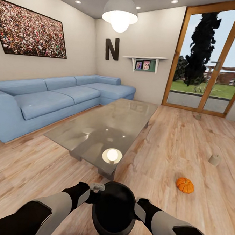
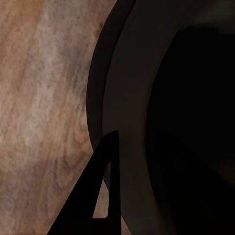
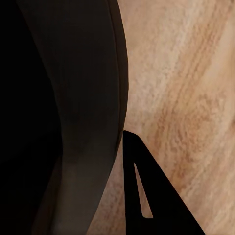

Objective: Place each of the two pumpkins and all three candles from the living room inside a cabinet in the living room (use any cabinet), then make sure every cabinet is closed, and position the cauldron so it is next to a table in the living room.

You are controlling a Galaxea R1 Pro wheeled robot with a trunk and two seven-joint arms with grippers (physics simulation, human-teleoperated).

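Black cauldron [image 1: 113,210] clamped between both grippers — interior dark, contents unclear, pumpkin [image 1: 185,185] on floor [image 1: 165,135].

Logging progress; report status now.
Both end effectors against black round cauldron, grip unclear. Orange ribbed pumpkin, off-white pillar candle on wood floor. Glass-topped table ahead.

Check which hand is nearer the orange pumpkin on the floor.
Right. The right hand grips the cauldron on the side facing the pumpkin; the left hand is on the cauldron's far side.
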